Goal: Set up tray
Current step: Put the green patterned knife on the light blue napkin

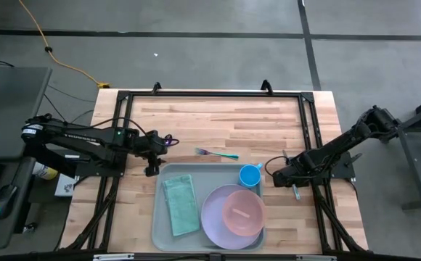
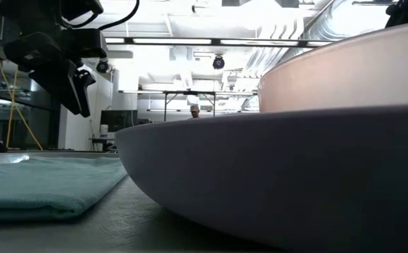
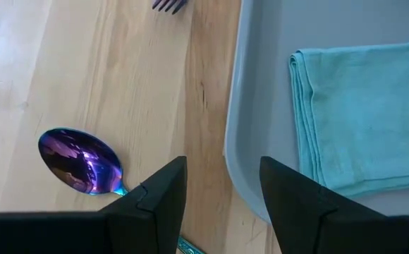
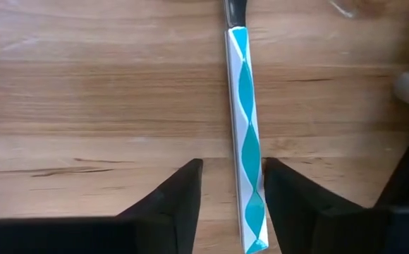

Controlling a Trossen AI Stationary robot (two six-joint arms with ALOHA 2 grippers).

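The grey-blue tray [image 1: 163, 232] lies at the table's near middle. It holds a folded teal cloth [image 1: 180, 205], a purple plate [image 1: 214, 221] with a pink bowl [image 1: 242, 210] on it, and a blue cup [image 1: 250, 175]. My left gripper [image 3: 222, 169] hovers open over the table by the tray's far left corner [image 3: 243, 106], next to a shiny purple spoon [image 3: 81, 161]. My right gripper [image 4: 233, 166] points down, right of the tray. It is open, with a utensil's white-and-teal handle [image 4: 245, 127] lying flat on the wood between its fingers. My right gripper comes from above with its fingers astride the handle near its free end [image 4: 252, 204]. One finger [image 4: 289, 204] stands right at the handle's side, and I cannot tell whether it touches. The other finger [image 4: 183, 201] is apart from it.
A fork [image 1: 216, 153] with a teal handle lies on the wood just beyond the tray's far edge. A black frame rail runs around the table's edges [image 1: 210, 94]. Bare wood lies between the fork and the far rail.
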